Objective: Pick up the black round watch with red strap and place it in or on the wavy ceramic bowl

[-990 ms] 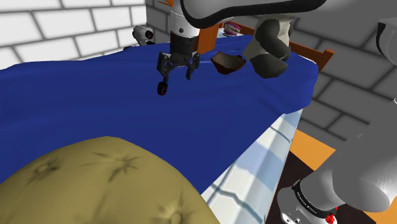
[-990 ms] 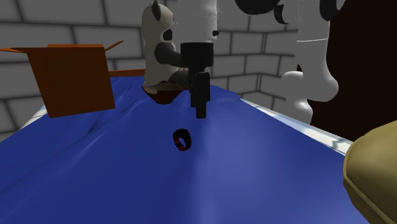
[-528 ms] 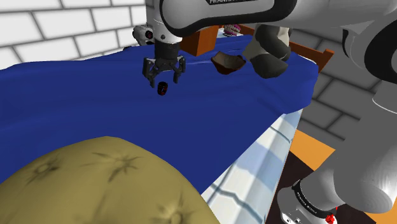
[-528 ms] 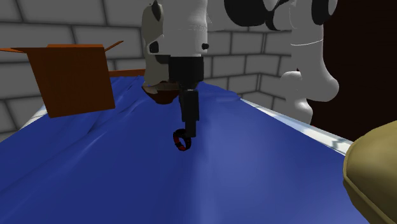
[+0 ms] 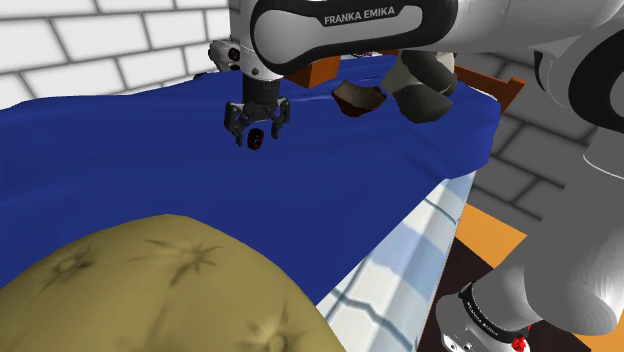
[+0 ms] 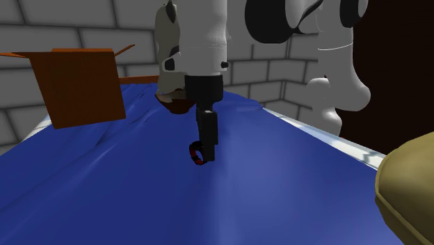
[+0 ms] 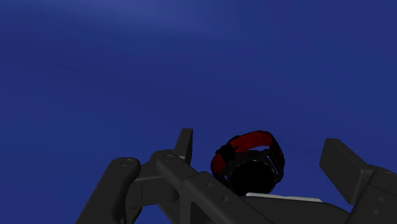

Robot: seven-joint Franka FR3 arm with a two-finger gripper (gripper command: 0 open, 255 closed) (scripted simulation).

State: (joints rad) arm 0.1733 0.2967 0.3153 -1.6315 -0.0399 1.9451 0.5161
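A black round watch with a red strap [image 5: 257, 140] [image 6: 198, 154] [image 7: 249, 160] lies on the blue bedspread [image 5: 130, 160]. My gripper [image 5: 257, 134] [image 6: 206, 154] [image 7: 262, 151] is low over the bedspread and open, with one finger on each side of the watch. In the wrist view both fingers [image 7: 184, 144] stand apart from the strap, with a wider gap on one side. The brown wavy bowl [image 5: 358, 97] [image 6: 177, 104] sits farther along the bed, to the shoulder view's right of the gripper, beside a plush toy.
A grey-and-dark plush toy [image 5: 421, 82] [image 6: 170, 42] stands next to the bowl. A brown open box [image 6: 83, 85] rests at the second exterior view's left. An olive pillow [image 5: 150, 290] [image 6: 410, 188] lies near the camera. The bed edge [image 5: 420, 220] drops off toward the stand.
The gripper moved toward the shoulder view's left and came down over the watch; its fingers now straddle it. The watch has not moved.
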